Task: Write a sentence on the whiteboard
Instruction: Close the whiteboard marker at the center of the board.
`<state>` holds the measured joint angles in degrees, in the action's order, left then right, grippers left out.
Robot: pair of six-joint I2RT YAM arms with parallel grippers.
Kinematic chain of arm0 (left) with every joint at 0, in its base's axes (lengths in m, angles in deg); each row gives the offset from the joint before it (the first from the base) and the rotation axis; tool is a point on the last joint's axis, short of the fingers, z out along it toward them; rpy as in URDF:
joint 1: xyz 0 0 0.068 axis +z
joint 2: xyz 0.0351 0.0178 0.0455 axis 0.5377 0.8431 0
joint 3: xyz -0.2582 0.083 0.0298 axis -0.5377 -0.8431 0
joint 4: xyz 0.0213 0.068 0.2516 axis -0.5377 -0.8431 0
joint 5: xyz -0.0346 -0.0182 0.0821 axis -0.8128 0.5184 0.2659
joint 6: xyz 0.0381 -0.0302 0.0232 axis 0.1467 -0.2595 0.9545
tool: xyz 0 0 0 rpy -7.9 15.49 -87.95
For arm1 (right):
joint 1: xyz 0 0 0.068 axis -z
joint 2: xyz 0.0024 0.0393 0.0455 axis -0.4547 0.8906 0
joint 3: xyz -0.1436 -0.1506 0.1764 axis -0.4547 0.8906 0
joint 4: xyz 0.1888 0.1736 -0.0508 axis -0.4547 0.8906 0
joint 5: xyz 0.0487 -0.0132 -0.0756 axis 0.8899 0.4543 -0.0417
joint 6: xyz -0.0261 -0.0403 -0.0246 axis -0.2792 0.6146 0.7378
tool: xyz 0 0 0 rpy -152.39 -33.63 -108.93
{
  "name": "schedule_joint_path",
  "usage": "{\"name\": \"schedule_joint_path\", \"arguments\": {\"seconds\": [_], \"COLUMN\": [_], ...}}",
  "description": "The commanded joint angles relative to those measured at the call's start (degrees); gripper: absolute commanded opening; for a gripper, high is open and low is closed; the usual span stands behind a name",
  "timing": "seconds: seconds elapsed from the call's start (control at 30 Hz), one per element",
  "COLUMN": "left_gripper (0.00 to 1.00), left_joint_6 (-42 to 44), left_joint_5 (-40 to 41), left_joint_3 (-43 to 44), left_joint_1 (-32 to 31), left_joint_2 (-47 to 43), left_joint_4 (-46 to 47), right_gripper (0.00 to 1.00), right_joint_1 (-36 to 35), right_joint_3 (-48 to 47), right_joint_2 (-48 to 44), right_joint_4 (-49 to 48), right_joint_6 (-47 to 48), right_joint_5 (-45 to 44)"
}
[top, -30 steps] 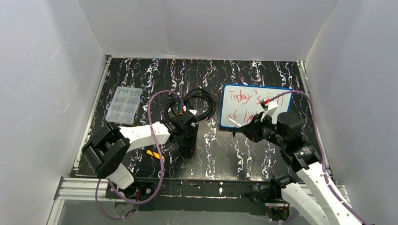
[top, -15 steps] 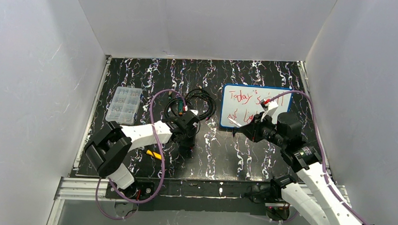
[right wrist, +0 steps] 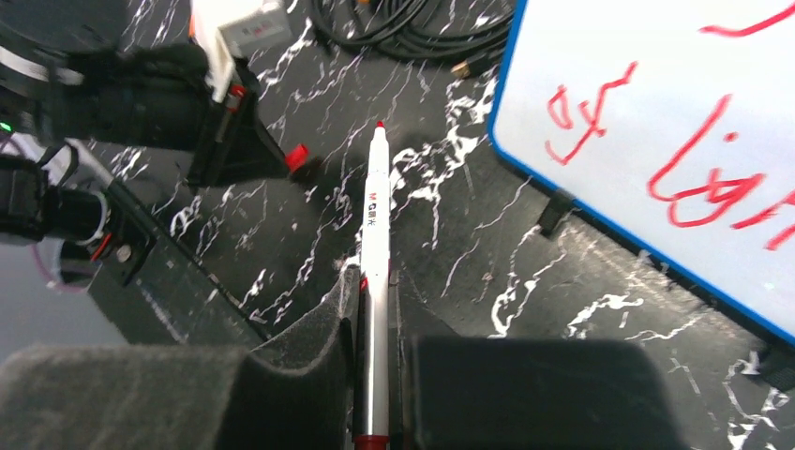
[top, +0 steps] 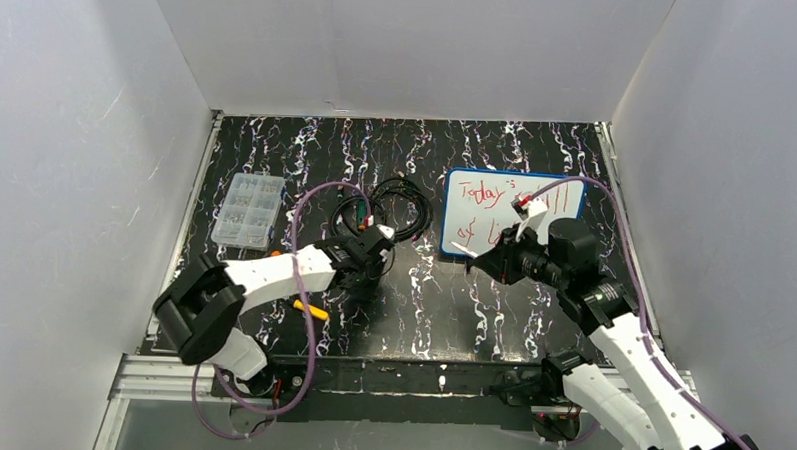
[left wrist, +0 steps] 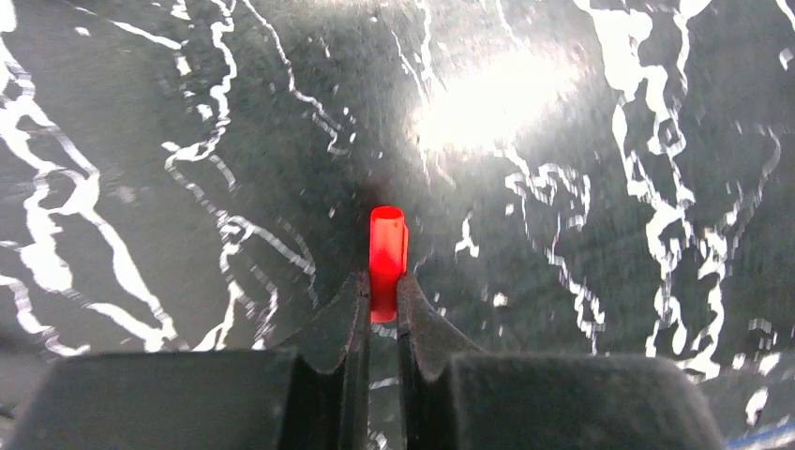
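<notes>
From above, the whiteboard point(top: 451, 209) sits at the right rear of the black marbled tabletop point(top: 442, 307), with the red sentence point(top: 481, 193) across it in two lines. The right tool point(top: 480, 256) hovers by its near left corner.

Left wrist view: the left tool point(left wrist: 382, 298) is clenched on a small red cap point(left wrist: 387, 246).

Right wrist view: the right tool grasps a white marker point(right wrist: 375, 216), which points over the tabletop beside the board's blue frame.

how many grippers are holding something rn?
2. The left gripper pinches a red cap. The right gripper is clamped on a white marker, red tip bare, beside the whiteboard.
</notes>
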<state>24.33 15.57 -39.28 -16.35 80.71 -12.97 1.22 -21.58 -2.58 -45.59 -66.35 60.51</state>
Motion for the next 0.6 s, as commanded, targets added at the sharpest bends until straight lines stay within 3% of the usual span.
{"name": "schedule_joint_path", "arguments": {"seconds": [0.0, 0.13, 0.27, 0.37, 0.57], "left_gripper": [0.0, 0.0, 0.0, 0.0, 0.0], "left_joint_6": [12.16, 26.24, 37.76, 38.2, 39.27], "left_joint_5": [-1.89, -12.2, -26.89, -37.36, -43.35], "left_joint_3": [1.23, 6.21, 3.14, -0.57, 0.06], "left_joint_1": [0.35, 1.3, 1.61, 1.62, 1.68], "left_joint_2": [-12.15, -19.94, -27.01, -29.68, -27.99], "left_joint_4": [-7.04, -14.2, -13.4, -8.52, -8.97], "right_gripper": [0.01, 0.01, 0.01, 0.01, 0.01], "right_joint_1": [0.17, 0.16, 0.16, 0.03, -1.85], "right_joint_3": [-4.95, -7.23, -7.99, -8.76, -11.81], "right_joint_2": [4.54, 9.3, 12.22, 15.4, 19.52], "right_joint_4": [2.51, 4.0, 4.08, 4.64, 10.69], "right_joint_6": [1.93, 2.42, 2.45, 1.87, 5.12], "right_joint_5": [8.78, 18.63, 26.3, 32.3, 36.56]}}
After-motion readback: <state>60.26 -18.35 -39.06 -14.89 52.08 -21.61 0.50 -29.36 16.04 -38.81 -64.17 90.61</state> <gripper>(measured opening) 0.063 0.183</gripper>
